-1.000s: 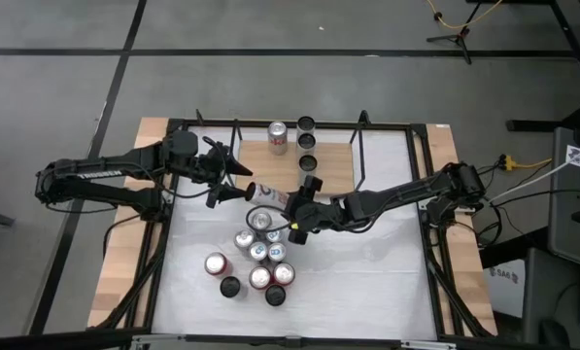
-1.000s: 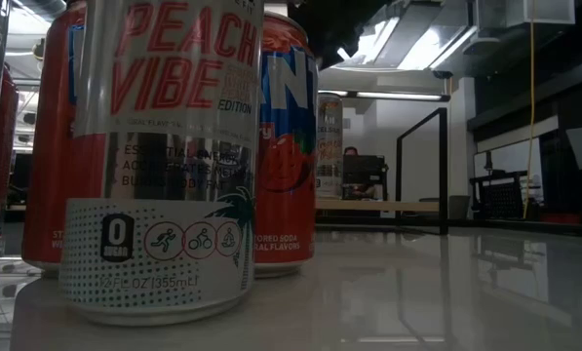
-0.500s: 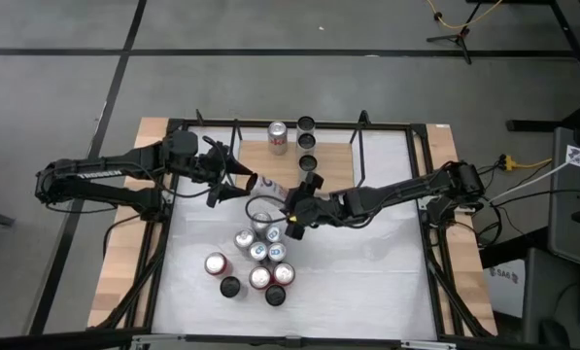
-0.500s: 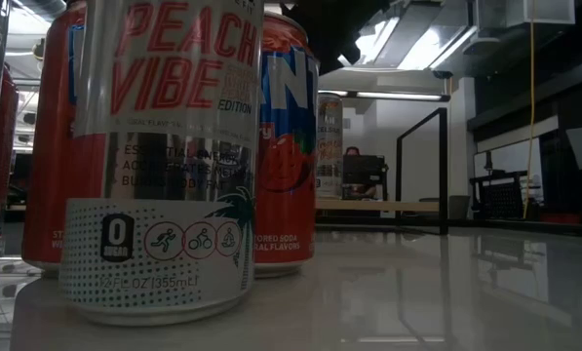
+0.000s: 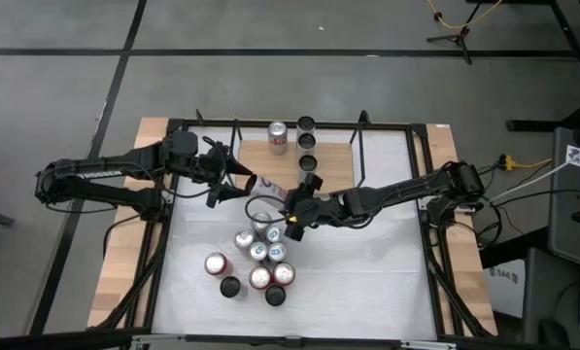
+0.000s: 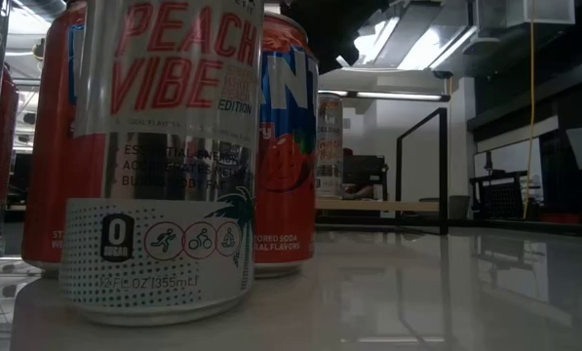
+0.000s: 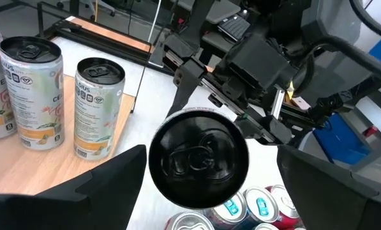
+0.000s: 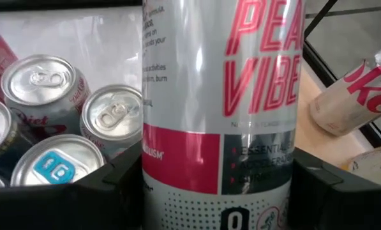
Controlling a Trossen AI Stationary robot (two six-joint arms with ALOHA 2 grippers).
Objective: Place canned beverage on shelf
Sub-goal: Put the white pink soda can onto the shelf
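A silver can (image 8: 222,108) lies sideways between the two arms, just in front of the shelf (image 5: 291,163), above a cluster of upright cans (image 5: 255,258); the right gripper (image 5: 291,216) pinches its body between both fingers, while the left gripper (image 5: 241,181) faces its dark top with fingers spread wide on either side, not touching. Its label is cut off, reading only "PEA" and "VIBE"; in the low view a matching can (image 6: 164,156) fills much of the left side, reading "PEACH VIBE", and a red can (image 6: 286,146) behind it shows only partial letters. Four cans (image 5: 306,144) stand on the shelf, their labels too small to read from above.
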